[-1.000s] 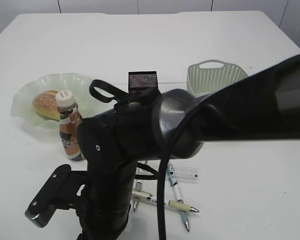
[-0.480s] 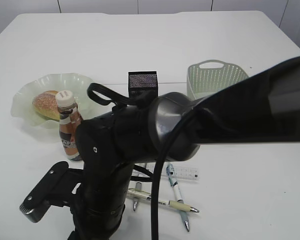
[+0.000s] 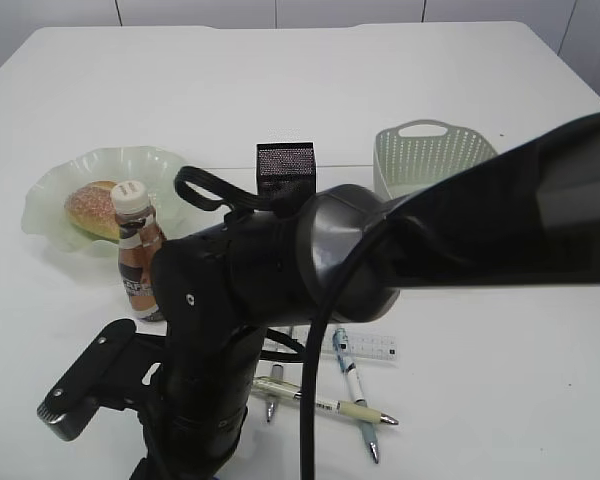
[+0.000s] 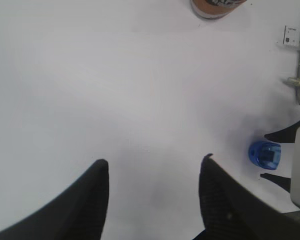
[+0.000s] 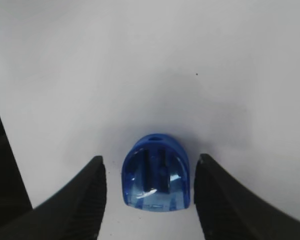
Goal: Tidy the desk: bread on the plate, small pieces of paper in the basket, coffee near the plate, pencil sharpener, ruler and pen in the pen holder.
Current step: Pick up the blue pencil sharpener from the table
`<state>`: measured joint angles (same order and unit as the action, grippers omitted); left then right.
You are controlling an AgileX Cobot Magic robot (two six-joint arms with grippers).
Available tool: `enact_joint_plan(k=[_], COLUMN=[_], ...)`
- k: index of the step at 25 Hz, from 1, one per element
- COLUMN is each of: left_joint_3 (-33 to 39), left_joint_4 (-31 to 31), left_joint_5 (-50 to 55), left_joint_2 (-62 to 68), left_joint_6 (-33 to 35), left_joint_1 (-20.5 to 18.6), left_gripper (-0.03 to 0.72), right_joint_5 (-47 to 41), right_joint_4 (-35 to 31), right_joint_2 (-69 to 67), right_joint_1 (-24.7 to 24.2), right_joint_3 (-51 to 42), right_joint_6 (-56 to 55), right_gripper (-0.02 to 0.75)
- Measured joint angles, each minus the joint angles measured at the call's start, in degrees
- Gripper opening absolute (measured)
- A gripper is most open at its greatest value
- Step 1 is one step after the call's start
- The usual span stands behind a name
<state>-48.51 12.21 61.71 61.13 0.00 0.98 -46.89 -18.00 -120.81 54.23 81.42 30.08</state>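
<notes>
The right gripper (image 5: pixel 147 192) stands with its jaws apart, one dark textured finger on either side of the pencil sharpener (image 5: pixel 156 173), which lies on the white tabletop between them with a gap on each side, so nothing is gripped yet. The left gripper (image 4: pixel 155 192) is likewise spread, over bare tabletop with nothing between its fingers, and the sharpener shows just off to the side in its view. Over the last second the big black right arm (image 3: pixel 280 290) has sunk a little toward the near edge of the tabletop and drifted slightly left, while neither gripper's spread has altered; this reads as the final lining-up before a close on the sharpener, the first of the pen holder items. The sharpener is a small, glossy, translucent blue plastic piece, domed at one end and flat at the other, likely slippery. Further out, slim pens (image 3: pixel 355 385) and a clear flat ruler (image 3: pixel 365 346) lie toward the near edge. The brown coffee bottle (image 3: pixel 138 262) with its white cap stands just beside the wavy pale-green glass plate (image 3: pixel 50 190), where the round crusty bread (image 3: pixel 90 208) sits. The black mesh pen holder (image 3: pixel 285 163) stands mid-table, the pale perforated basket (image 3: pixel 430 155) toward the right edge.
</notes>
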Motion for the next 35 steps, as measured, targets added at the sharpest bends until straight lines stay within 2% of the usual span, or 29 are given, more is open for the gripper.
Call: enact_joint_plan(k=[16,21,26,35], left_joint_3=[0.00,0.00,0.00,0.00], left_joint_4=[0.00,0.00,0.00,0.00], left_joint_5=[-0.27,-0.27,-0.27,-0.81], left_joint_2=[0.00,0.00,0.00,0.00], left_joint_6=[0.43,0.83,0.93,0.97], left_joint_1=[0.00,0.00,0.00,0.00], left_gripper=[0.423,0.423,0.423,0.423], right_joint_5=[0.78,0.78,0.78,-7.06], right_joint_4=[2.37,2.70,2.70,0.89], right_joint_2=[-2.18,-2.18,-2.18,-0.96], right_joint_1=[0.43,0.51,0.51,-0.31], right_joint_3=[0.00,0.14,0.14,4.09], right_joint_6=[-3.55,-3.77,-4.06,-4.14], right_gripper=[0.414,0.342,0.323,0.322])
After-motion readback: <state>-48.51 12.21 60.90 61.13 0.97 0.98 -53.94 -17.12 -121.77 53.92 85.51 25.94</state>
